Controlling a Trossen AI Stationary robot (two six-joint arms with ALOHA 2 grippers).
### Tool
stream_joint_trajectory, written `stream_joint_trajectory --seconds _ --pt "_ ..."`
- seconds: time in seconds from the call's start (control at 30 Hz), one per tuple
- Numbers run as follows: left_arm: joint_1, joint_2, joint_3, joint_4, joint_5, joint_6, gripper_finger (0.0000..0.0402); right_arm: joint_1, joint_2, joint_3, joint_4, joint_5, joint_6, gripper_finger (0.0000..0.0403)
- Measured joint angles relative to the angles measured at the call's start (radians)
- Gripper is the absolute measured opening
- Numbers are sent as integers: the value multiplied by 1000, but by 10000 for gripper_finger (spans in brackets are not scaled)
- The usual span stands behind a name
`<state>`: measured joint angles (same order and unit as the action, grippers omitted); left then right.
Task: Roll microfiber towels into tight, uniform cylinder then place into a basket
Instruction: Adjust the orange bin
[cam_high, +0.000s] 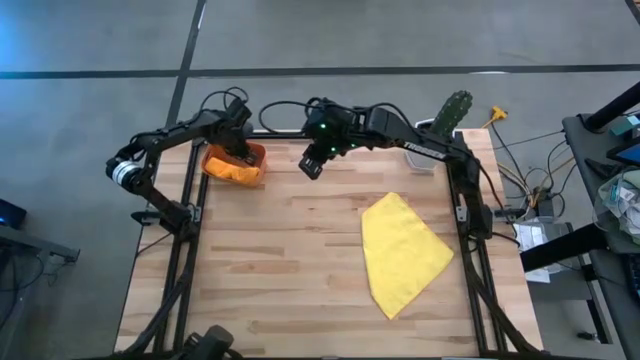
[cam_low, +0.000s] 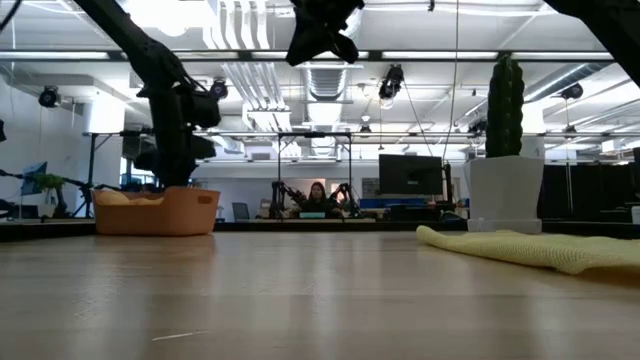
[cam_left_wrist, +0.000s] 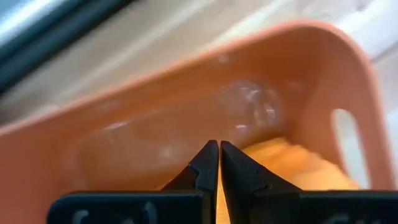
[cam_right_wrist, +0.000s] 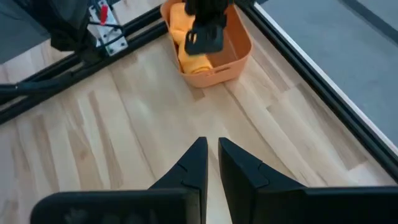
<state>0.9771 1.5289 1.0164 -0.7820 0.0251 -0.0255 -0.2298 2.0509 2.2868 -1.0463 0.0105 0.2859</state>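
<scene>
The red-orange basket (cam_high: 254, 153) stands at the table's far left. The orange towel (cam_right_wrist: 188, 59) lies bunched inside it, against the near wall. My left gripper (cam_left_wrist: 219, 149) is shut and points down into the basket, right beside the orange towel (cam_left_wrist: 298, 168). The yellow towel (cam_high: 403, 252) lies spread flat on the table's right half. My right gripper (cam_right_wrist: 212, 146) hangs high over the far middle of the table, to the right of the basket. Only a thin gap shows between its fingers, and nothing is in it. My left gripper reaches into the basket from above with its fingers shut. The tips stand over the basket's floor (cam_left_wrist: 186, 124), next to the orange towel. Whether they touch the towel or the floor I cannot tell.
A white pot with a green cactus (cam_high: 448, 118) stands at the far right corner, behind the yellow towel. Black frame rails (cam_high: 190, 250) run along the table's left and right edges. Bare wood (cam_high: 280, 270) fills the near left and the middle.
</scene>
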Motion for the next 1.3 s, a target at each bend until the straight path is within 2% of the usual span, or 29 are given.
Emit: stream_joint_trajectory --seconds 0.13,0.47,0.57,0.87,1.2,1.3 --pt "-53 37 -1 32 47 -50 1 0 -19 -1 -44 28 9 33" --pt "-182 80 -1 129 49 -241 1 0 -86 -2 -208 49 1 33" --pt "-222 92 -1 150 54 -305 1 0 -124 -3 -237 94 -6 33" --pt "-349 103 2 288 135 -602 1 -21 -254 -7 -278 175 -77 33" --pt "-527 154 64 468 142 -903 1 -98 -385 -11 -327 177 -128 33" --pt "-572 220 127 486 152 -917 1 -120 -414 -12 -354 177 -144 33"
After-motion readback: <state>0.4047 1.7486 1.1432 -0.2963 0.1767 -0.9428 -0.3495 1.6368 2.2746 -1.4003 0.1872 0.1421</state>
